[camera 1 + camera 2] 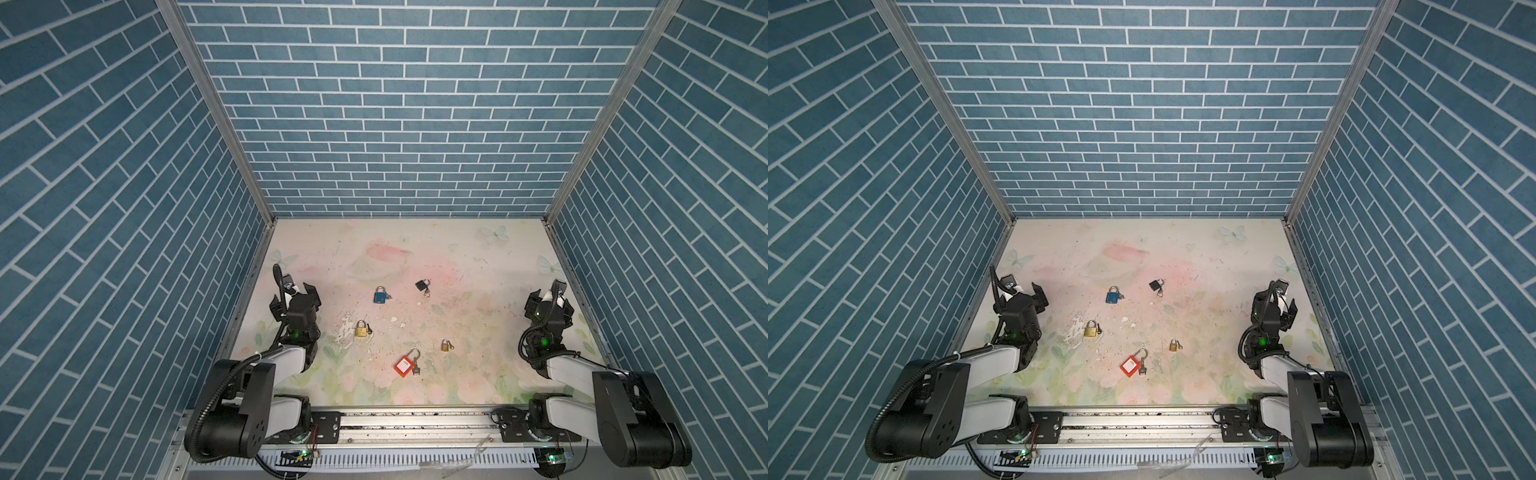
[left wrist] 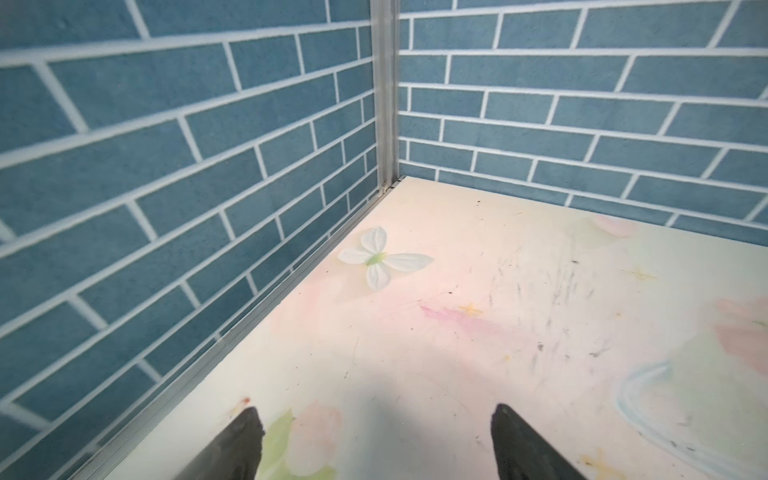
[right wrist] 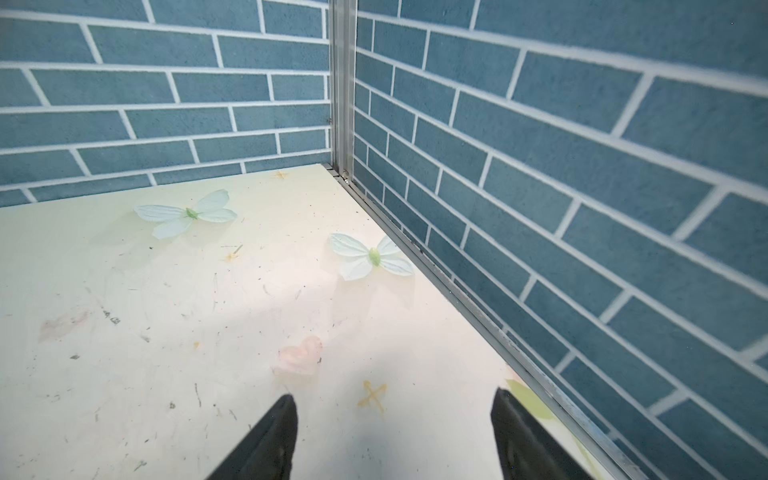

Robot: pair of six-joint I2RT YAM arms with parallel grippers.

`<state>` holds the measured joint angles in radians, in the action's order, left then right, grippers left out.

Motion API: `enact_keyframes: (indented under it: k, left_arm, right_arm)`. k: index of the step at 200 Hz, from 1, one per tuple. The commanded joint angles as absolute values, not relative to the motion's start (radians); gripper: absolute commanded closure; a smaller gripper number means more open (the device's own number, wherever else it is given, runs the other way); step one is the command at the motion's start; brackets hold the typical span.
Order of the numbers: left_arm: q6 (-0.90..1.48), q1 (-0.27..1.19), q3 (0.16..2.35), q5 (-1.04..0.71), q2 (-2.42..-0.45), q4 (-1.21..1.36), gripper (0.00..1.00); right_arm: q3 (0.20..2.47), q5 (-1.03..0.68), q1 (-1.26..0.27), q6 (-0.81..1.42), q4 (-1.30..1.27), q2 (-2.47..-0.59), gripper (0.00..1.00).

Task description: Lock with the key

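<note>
Now, left claw [image 2: 376, 415]: released, its 2 jaws spread wide with only bare counter between them; it grasps nothing.
Left claw position: above the left side of the counter [image 1: 478, 257], aimed at the far left corner, well apart from every padlock.
Right claw [image 3: 395, 399]: released too, its 2 jaws apart with nothing between them.
Right claw position: above the right edge of the counter, facing the far right corner, near the side wall.
Small brass padlock [image 1: 444, 345]: the lock nearest the right claw, yet well apart from it; a small key [image 1: 451, 345] touches its right side.
Red padlock [image 1: 403, 366]: flat near the front middle, long shackle pointing away from the robot; a silver key [image 1: 417, 370] lies just beside it on the right.
Large brass padlock [image 1: 360, 329]: left of centre, with a dark-headed key [image 1: 368, 331] against its right side.
Blue padlock [image 1: 379, 296]: behind the large brass padlock, with a grey key [image 1: 387, 296] at its right side.
Black padlock [image 1: 422, 285]: farthest back of the 5, tilted, with a ringed key [image 1: 426, 292] just in front of it.
Shackles: too small to tell whether they are latched.
Counter print: pale flowers and a butterfly [image 2: 382, 259].
Walls [image 1: 395, 124]: blue brick pattern on 3 sides.
</note>
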<state>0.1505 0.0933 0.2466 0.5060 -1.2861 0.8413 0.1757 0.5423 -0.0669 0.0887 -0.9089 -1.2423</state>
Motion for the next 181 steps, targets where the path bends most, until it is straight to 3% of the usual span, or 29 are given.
enact_keyframes:
  k: [1, 19, 60, 88, 108, 129, 181]
  left_arm:
    - [0.083, 0.074, 0.255, 0.342, -1.318, 0.956, 0.13]
    - [0.055, 0.047, 0.225, 0.239, -1.358, 1.105, 0.13]
    - [0.036, 0.0, 0.257, 0.037, -1.445, 1.111, 0.13]
    - [-0.01, 0.0, 0.227, -0.088, -1.507, 1.229, 0.13]
    - [-0.011, 0.0, 0.252, -0.071, -1.51, 1.182, 0.13]
    - [-0.021, 0.029, 0.279, -0.001, -1.515, 1.133, 0.13]
    - [-0.028, 0.048, 0.275, 0.031, -1.514, 1.137, 0.13]
  right_arm:
    - [0.187, 0.375, -0.054, 0.076, -1.067, -1.292, 0.26]
    - [0.16, 0.2, -0.026, 0.054, -1.185, -1.349, 0.26]
    - [0.096, 0.068, 0.01, 0.039, -1.494, -1.533, 0.25]
    - [0.189, -0.079, 0.02, -0.001, -1.258, -1.497, 0.24]
    - [0.254, -0.146, 0.039, -0.006, -1.159, -1.512, 0.24]
    - [0.273, -0.143, 0.069, 0.031, -1.123, -1.516, 0.11]
    - [0.271, -0.154, 0.069, 0.022, -1.133, -1.518, 0.09]
